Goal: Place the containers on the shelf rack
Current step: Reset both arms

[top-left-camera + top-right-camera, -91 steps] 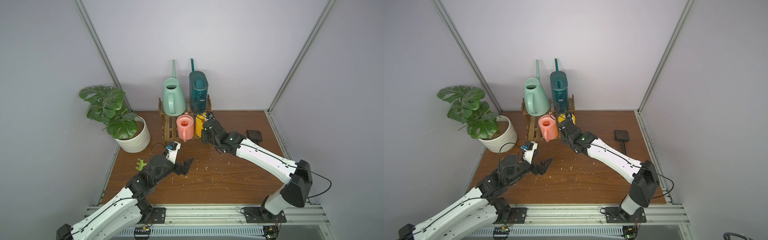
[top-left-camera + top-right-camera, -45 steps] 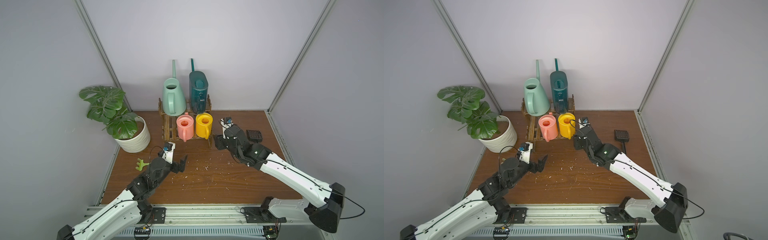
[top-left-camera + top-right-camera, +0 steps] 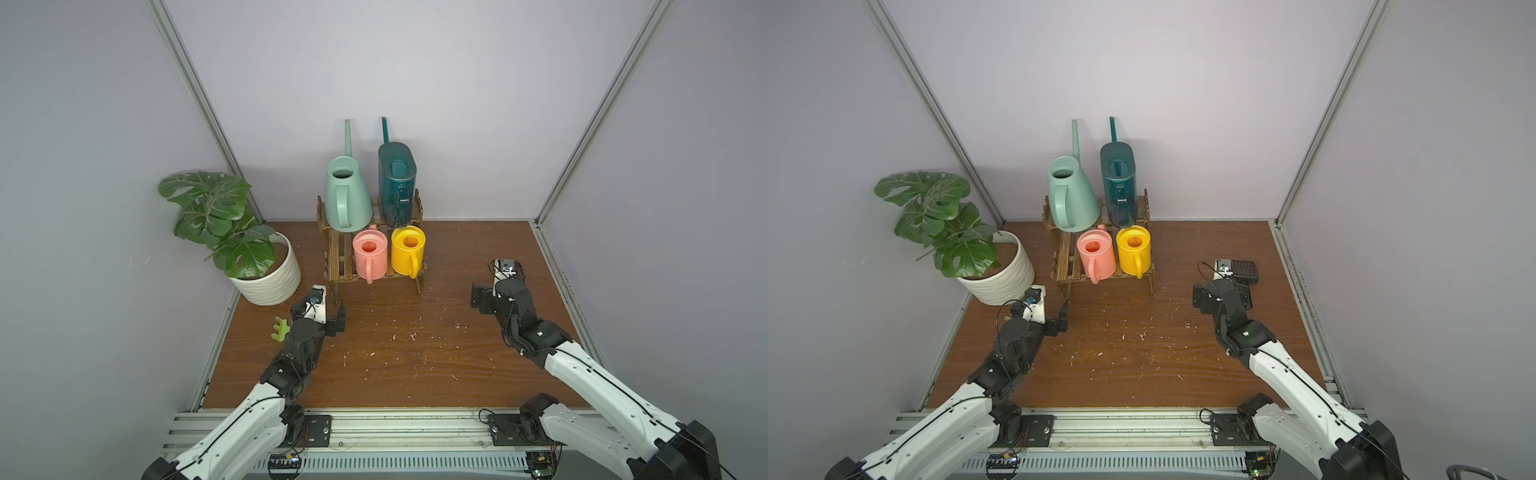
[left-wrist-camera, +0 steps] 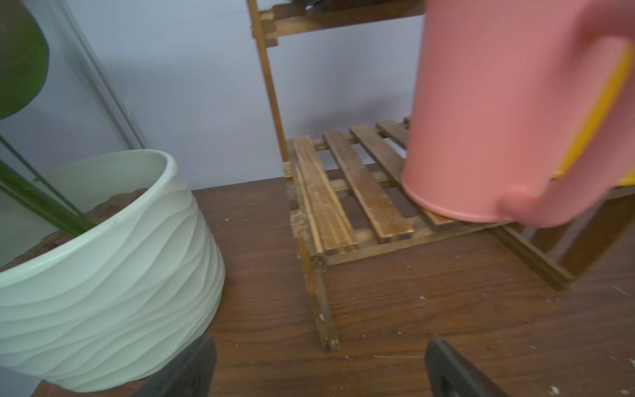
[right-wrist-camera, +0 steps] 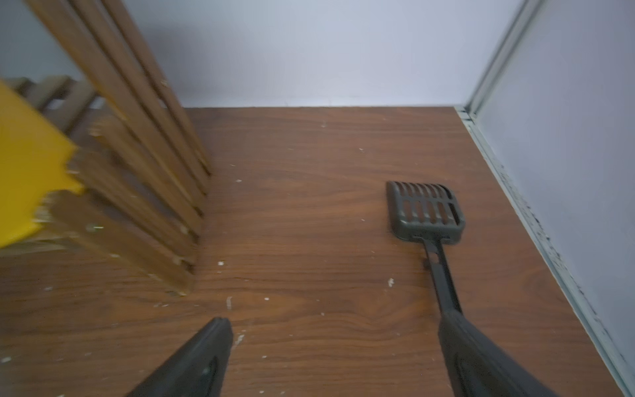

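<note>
The right tool (image 5: pixel 335 323) and left tool (image 4: pixel 321 347), both spread apart and empty, are best held clear of the shelf rack (image 3: pixel 338 262), on which all four watering cans (image 3: pixel 408 249) are seated upright.

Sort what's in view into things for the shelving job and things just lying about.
Job:
- mint-green conical watering can
- dark-teal oval watering can
- small pink watering can
- small yellow watering can
- dark brown wooden slatted shelf rack

Lying about:
- white ribbed pot with leafy plant
- small green rake
- dark grey slotted plastic scoop
</note>
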